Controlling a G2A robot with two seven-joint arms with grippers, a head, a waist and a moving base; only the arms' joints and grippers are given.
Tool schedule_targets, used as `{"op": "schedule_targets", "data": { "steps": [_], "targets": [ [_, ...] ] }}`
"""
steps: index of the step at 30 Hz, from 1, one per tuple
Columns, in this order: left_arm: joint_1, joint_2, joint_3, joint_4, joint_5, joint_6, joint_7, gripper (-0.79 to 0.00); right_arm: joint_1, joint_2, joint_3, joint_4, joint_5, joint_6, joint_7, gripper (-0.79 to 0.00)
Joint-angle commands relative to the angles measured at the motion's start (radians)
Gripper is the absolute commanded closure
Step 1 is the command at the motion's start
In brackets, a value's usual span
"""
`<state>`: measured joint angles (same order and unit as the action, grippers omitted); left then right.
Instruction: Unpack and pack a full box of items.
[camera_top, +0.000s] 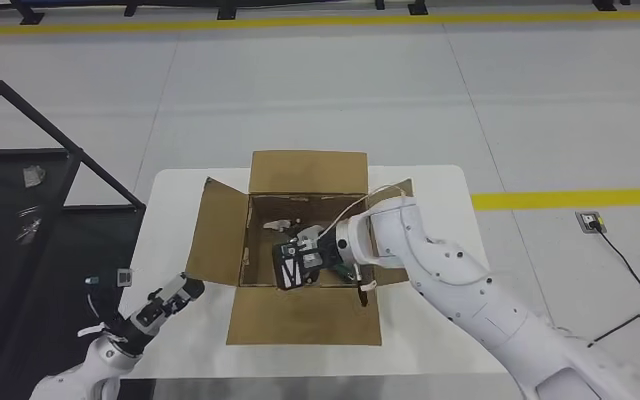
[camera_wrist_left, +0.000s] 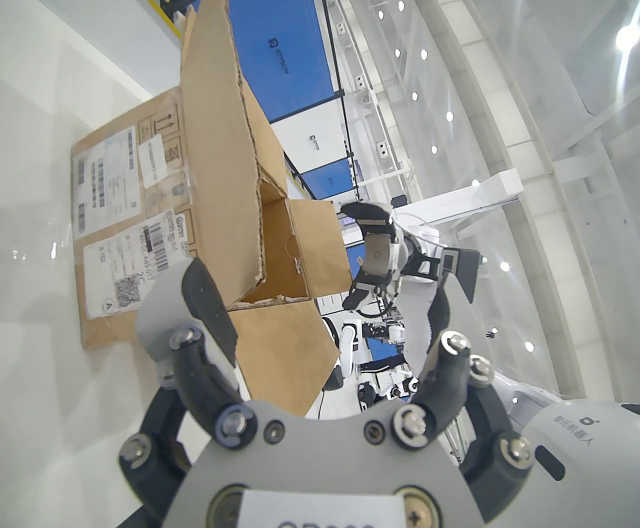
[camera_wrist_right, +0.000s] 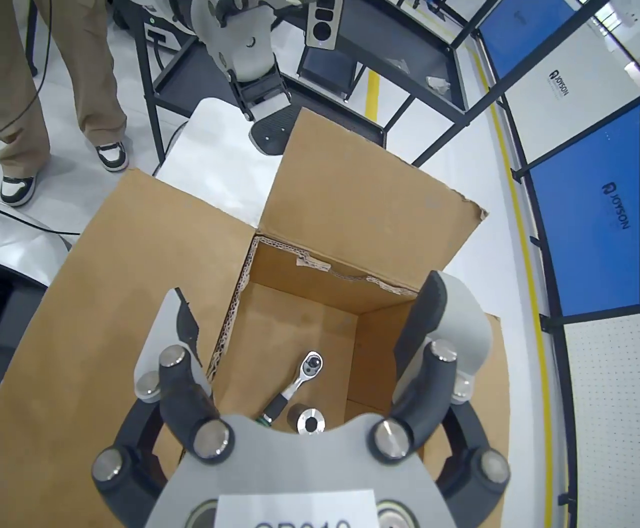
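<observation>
While box lies open on white table | grey floor | left hand released | right hand released

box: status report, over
Left gripper open, beside the box. Right gripper open, over the box opening. Ratchet and socket inside. Flaps open, no block seen.

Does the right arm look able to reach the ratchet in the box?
Probably yes: the right pincer is open above the box, flaps folded out, and the ratchet lies uncovered on its floor beside a socket.
</observation>
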<state>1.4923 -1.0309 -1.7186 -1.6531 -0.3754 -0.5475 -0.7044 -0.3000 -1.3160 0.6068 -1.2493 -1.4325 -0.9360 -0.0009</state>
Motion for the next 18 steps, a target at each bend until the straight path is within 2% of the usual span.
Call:
{"op": "schedule_targets", "data": {
  "steps": [1, 5, 9, 13, 18],
  "targets": [
    [0.0, -0.001, 0.006, -0.015, 0.007, 0.001, 0.001, -0.785, 0.0, 0.0, 0.0, 0.006, 0.0, 0.0, -0.033, -0.785],
    [-0.004, -0.001, 0.017, -0.056, 0.028, 0.006, 0.002, -0.785, -0.016, 0.006, 0.024, -0.024, 0.0, 0.026, -0.063, -0.785],
    [-0.012, -0.002, 0.036, -0.095, 0.048, 0.024, 0.003, -0.785, -0.056, 0.04, 0.109, -0.095, -0.024, -0.017, -0.16, -0.785],
    [-0.029, -0.004, 0.077, -0.12, 0.077, 0.052, 0.001, -0.785, -0.148, 0.086, 0.237, -0.193, -0.004, -0.075, -0.312, -0.785],
    [-0.068, -0.01, 0.149, -0.126, 0.109, 0.094, -0.002, -0.785, -0.273, 0.154, 0.345, -0.277, 0.035, -0.076, -0.532, -0.785]
  ]
}}
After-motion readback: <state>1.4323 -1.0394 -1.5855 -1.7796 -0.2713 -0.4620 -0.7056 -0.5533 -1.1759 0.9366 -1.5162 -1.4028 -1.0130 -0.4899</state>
